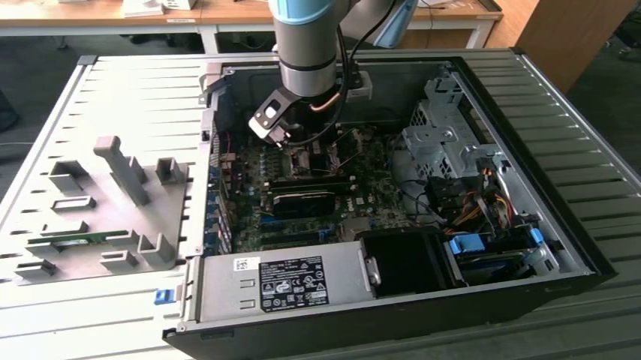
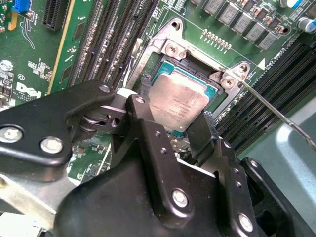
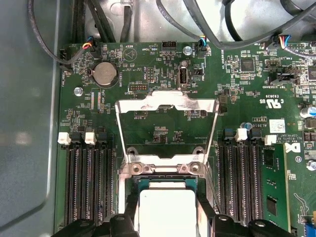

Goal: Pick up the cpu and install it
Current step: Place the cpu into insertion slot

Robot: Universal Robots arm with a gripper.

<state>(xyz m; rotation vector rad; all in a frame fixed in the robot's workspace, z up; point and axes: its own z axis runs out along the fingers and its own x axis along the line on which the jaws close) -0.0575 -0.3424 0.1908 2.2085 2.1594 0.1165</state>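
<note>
I held the end effector (image 2: pixel 174 112) clenched on the cpu (image 2: pixel 180 96) — which lay in the open socket (image 2: pixel 168 47), its frame (image 3: pixel 167 103) swung back so it could drop in.

open computer case (image 1: pixel 401 322), gripper (image 1: pixel 299 148) over motherboard (image 1: pixel 251 225)

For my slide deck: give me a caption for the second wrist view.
Gripper straddling the cpu in the open motherboard socket.
</note>
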